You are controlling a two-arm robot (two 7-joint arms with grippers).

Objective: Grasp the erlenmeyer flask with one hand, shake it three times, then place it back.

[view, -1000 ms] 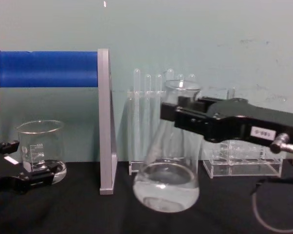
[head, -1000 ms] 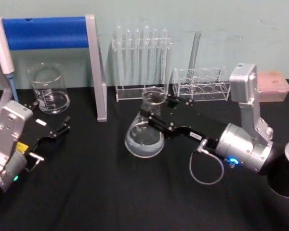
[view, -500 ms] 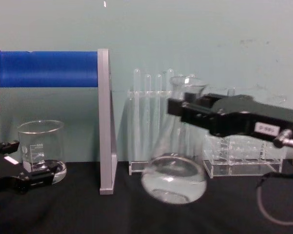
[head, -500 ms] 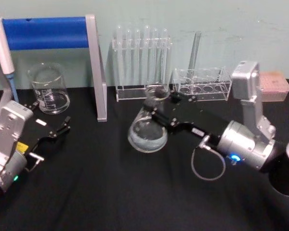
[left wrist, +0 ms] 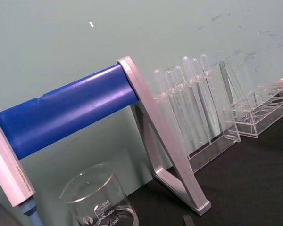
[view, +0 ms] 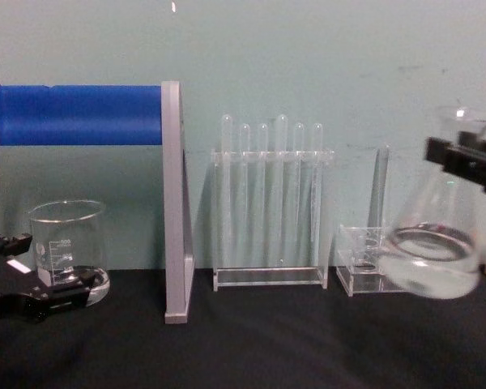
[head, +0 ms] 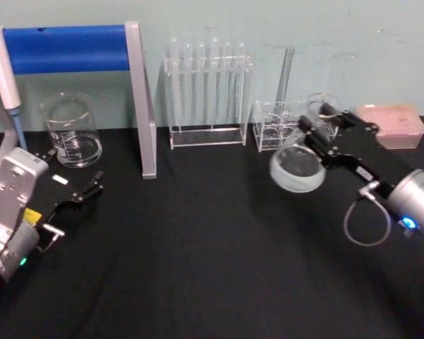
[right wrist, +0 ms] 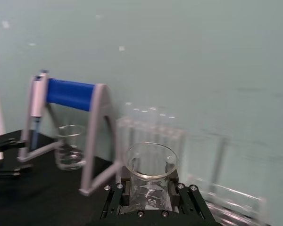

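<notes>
The erlenmeyer flask [head: 297,168] is a clear conical glass with some clear liquid in its wide base. It hangs tilted above the black table at the right, in front of the low clear rack. My right gripper [head: 318,121] is shut on its neck. In the chest view the flask [view: 434,253] floats at the right edge, held by the right gripper [view: 468,160]. The right wrist view looks down onto the flask's rim [right wrist: 151,161] between the black fingers [right wrist: 125,189]. My left gripper [head: 76,205] rests open near the table's left side, close to the beaker.
A glass beaker [head: 71,131] stands at the back left under a blue-barred stand [head: 140,99]. A tall test tube rack [head: 208,88] and a low clear rack [head: 279,126] line the back wall. A pink box [head: 392,124] sits at the far right.
My right gripper has swung the flask from the table's middle to the right and lifted it, tilting it more. The left arm has not moved.
</notes>
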